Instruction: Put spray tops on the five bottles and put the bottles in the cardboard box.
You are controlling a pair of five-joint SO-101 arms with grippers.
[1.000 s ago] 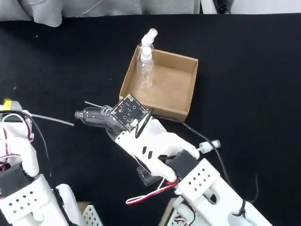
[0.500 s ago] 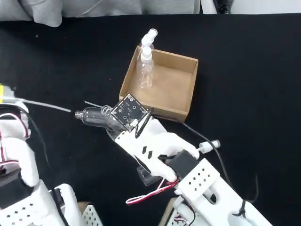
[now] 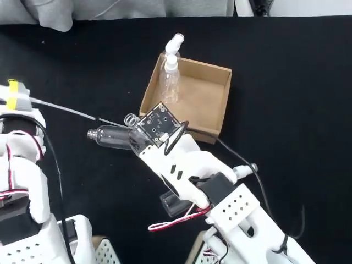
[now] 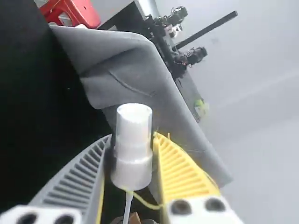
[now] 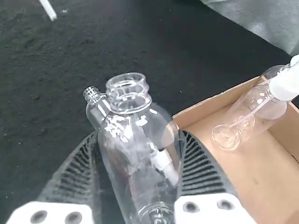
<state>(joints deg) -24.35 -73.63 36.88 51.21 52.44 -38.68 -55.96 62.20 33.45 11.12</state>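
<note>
Left gripper (image 4: pixel 133 156) has lifted and swung inward with the spray top (image 4: pixel 133 140) pinched tight, and the dip tube (image 3: pixel 66 110) tip now sits near the open neck of the bottle (image 5: pixel 133 121). That bottle is clamped in the right gripper (image 5: pixel 140 149), just beside the cardboard box (image 3: pixel 225 104). Best bet: line the tube up with the neck, hold the bottle steady, feed it straight in, then press the top down.

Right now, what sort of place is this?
Probably a robotics lab or workshop: the right arm and left arm work at a black-covered table with a cardboard box, and dark equipment stands mounted behind.
</note>
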